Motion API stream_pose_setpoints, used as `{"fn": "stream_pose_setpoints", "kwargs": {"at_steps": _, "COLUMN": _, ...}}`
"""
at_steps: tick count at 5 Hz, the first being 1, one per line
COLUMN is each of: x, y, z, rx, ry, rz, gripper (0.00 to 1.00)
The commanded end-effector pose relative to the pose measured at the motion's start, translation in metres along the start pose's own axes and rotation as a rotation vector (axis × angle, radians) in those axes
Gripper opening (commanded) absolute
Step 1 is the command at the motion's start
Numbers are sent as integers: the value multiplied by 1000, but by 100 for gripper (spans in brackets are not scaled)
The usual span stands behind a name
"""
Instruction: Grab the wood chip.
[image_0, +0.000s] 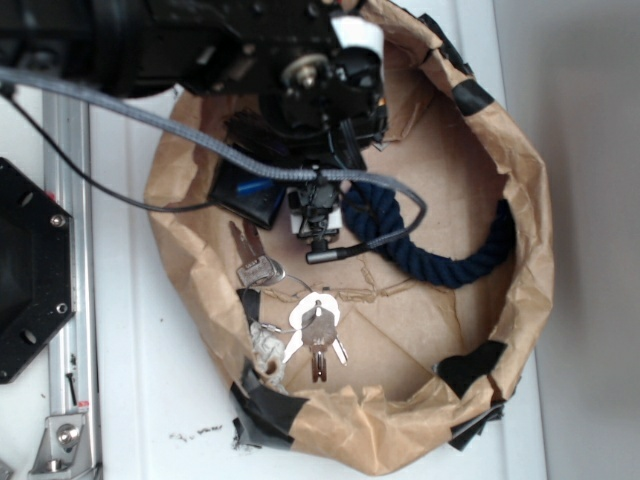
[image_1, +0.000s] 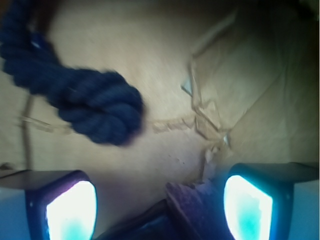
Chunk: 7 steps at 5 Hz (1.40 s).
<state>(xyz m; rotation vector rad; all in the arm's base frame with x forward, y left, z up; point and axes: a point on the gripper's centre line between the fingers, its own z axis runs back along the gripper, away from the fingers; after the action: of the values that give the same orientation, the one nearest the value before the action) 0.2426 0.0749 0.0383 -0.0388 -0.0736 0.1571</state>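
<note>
The wood chip (image_1: 192, 202) is showing most clearly in your wrist view, as a brownish streaked sliver low in the frame between the gripper (image_1: 160, 205) pads, lying partly over the dark edge of the black wallet (image_0: 248, 192). In the exterior view the arm is hiding part of it, so you are judging its place mainly from the wrist camera. The fingers are standing spread apart, holding nothing. You are looking at the approach step: hovering inside the paper-lined bowl (image_0: 520, 300), with the blue rope (image_0: 440, 255) off to one side and the keys (image_0: 318, 335) well clear. Next you are likely needing to descend, centre the chip, and close without pinching the wallet
</note>
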Motion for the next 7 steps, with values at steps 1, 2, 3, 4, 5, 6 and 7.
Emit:
{"fn": "stream_pose_setpoints", "kwargs": {"at_steps": 1, "x": -5, "y": 20, "z": -19, "rx": 62, "ry": 58, "rz": -23, "gripper": 100}}
{"fn": "stream_pose_setpoints", "kwargs": {"at_steps": 2, "x": -5, "y": 20, "z": -19, "rx": 59, "ry": 55, "rz": -27, "gripper": 100}}
{"fn": "stream_pose_setpoints", "kwargs": {"at_steps": 3, "x": -9, "y": 18, "z": -20, "rx": 66, "ry": 92, "rz": -50, "gripper": 100}}
{"fn": "stream_pose_setpoints", "kwargs": {"at_steps": 4, "x": -21, "y": 32, "z": -17, "rx": 114, "ry": 102, "rz": -45, "gripper": 100}}
{"fn": "stream_pose_setpoints", "kwargs": {"at_steps": 5, "x": -32, "y": 52, "z": -14, "rx": 162, "ry": 98, "rz": -32, "gripper": 100}}
{"fn": "stream_pose_setpoints", "kwargs": {"at_steps": 6, "x": -31, "y": 54, "z": -13, "rx": 167, "ry": 88, "rz": -29, "gripper": 0}}
{"fn": "stream_pose_setpoints", "kwargs": {"at_steps": 7, "x": -29, "y": 49, "z": -13, "rx": 172, "ry": 91, "rz": -66, "gripper": 0}}
